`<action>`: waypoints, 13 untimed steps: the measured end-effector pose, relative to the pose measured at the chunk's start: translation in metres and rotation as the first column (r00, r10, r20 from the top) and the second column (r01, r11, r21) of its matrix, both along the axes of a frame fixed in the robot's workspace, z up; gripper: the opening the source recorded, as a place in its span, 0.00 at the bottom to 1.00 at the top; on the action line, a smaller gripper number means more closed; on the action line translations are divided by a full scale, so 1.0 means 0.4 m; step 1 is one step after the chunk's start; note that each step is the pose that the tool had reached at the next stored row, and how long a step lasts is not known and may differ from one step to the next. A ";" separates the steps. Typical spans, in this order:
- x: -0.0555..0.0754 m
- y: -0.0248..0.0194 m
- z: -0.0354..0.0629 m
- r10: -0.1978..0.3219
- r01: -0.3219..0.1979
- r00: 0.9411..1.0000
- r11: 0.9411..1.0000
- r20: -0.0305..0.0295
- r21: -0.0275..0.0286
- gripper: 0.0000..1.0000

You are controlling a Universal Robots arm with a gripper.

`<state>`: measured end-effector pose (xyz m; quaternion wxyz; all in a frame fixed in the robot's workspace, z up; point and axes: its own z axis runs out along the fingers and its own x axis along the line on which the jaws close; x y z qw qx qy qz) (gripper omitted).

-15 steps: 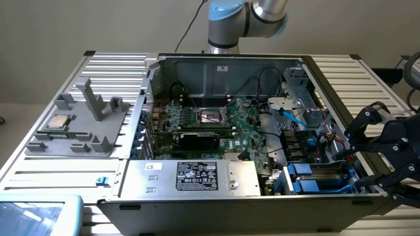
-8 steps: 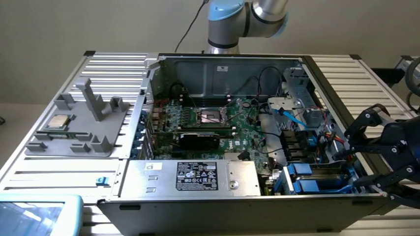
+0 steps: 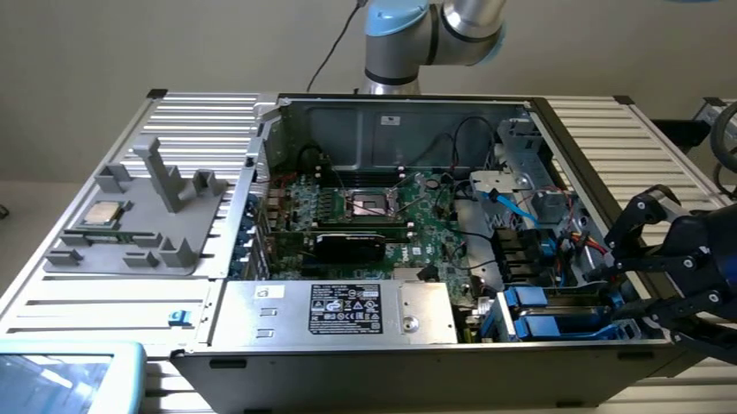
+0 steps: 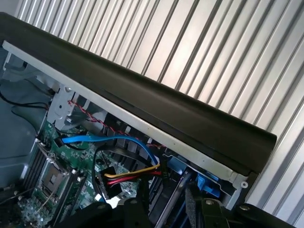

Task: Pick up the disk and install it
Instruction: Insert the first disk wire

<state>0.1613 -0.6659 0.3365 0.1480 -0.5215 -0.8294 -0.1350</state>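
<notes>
The ribbed aluminium bench (image 3: 645,147) carries an open steel computer case (image 3: 392,108) in its middle. Inside the case lie a green motherboard (image 3: 381,220), a boxy silver power supply (image 3: 345,310) with a black label, and a thin blue cable (image 3: 513,203).

Towards the bench's edge on the exterior view's left stands a matt grey plastic fixture (image 3: 144,224) with upright posts. A small square silver chip (image 3: 106,213) lies flat on it.

The disk (image 3: 564,326) sits low in the drive bay at the case's near corner on the exterior view's right. It stands on edge, and its glossy blue plastic carrier is the part I can see. Its long axis seems to run along the case's near wall, with one end towards the gripper (image 3: 620,289).

A second blue-fronted drive (image 3: 524,297) sits just above and beside it.

The black, angular gripper hangs at the case's wall on the exterior view's right, close against the bay. I cannot tell whether it is clamped on the carrier or free of it.

In the wrist view the case's rounded black rim (image 4: 142,104) crosses the ribbed bench top diagonally.
</notes>
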 end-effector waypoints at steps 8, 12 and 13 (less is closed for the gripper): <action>0.000 0.000 -0.010 0.000 0.000 1.000 1.000 0.000 0.005 0.34; 0.000 0.000 -0.018 0.000 0.000 1.000 1.000 0.000 0.016 0.34; 0.000 0.000 -0.019 0.001 -0.001 1.000 1.000 0.000 0.018 0.34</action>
